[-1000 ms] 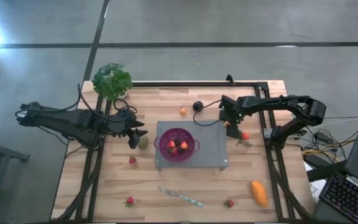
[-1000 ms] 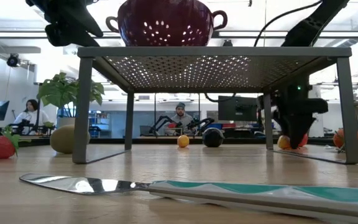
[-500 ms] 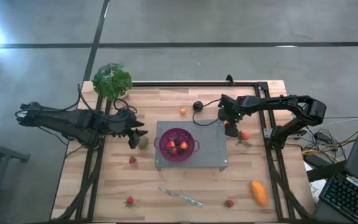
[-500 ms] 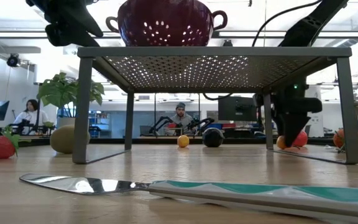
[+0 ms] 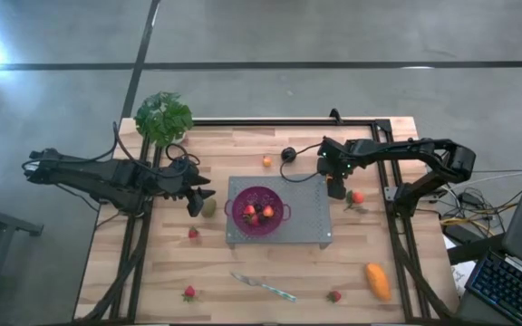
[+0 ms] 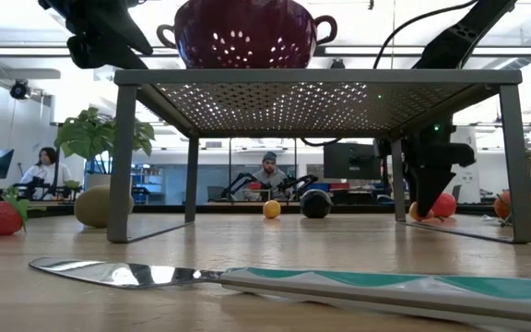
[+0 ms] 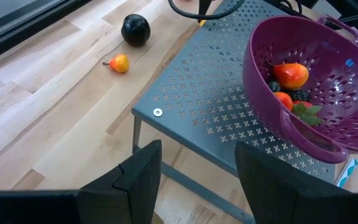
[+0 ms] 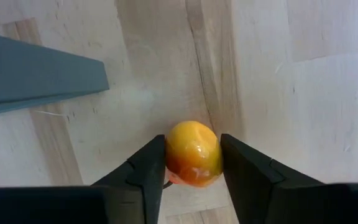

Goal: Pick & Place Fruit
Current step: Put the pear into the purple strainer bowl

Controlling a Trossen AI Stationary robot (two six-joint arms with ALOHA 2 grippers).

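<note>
My right gripper [image 5: 335,188] is shut on a small yellow-orange fruit [image 8: 193,153] low over the table, just right of the grey rack [image 5: 311,217]. The fruit's other side is pink-red. My left gripper [image 5: 203,196] is open and empty, left of the rack, above an olive-green kiwi [image 5: 208,208]. A purple colander [image 5: 259,206] holding strawberries stands on the rack. Loose strawberries [image 5: 193,233] [image 5: 188,292] [image 5: 334,295], an oblong orange fruit [image 5: 378,281], a tiny orange piece [image 5: 266,161] and a dark plum [image 5: 288,154] lie on the table. My right gripper pinches the yellow-orange fruit by its two opposite sides [image 8: 169,155] between its two fingers. The fingers come from above, pointing down. The fruit sits close over the wood beside the rack's leg; whether it is clear of the table I cannot tell.
A silver knife [image 5: 263,287] with a teal handle lies near the front edge. A leafy green plant [image 5: 163,118] stands at the far left corner. A black cable [image 5: 302,177] runs onto the rack's far edge. People sit in the room beyond the table.
My right gripper has shifted slightly, still shut on the yellow-orange fruit. The fruit's pink-red side shows more fully in the low view.
</note>
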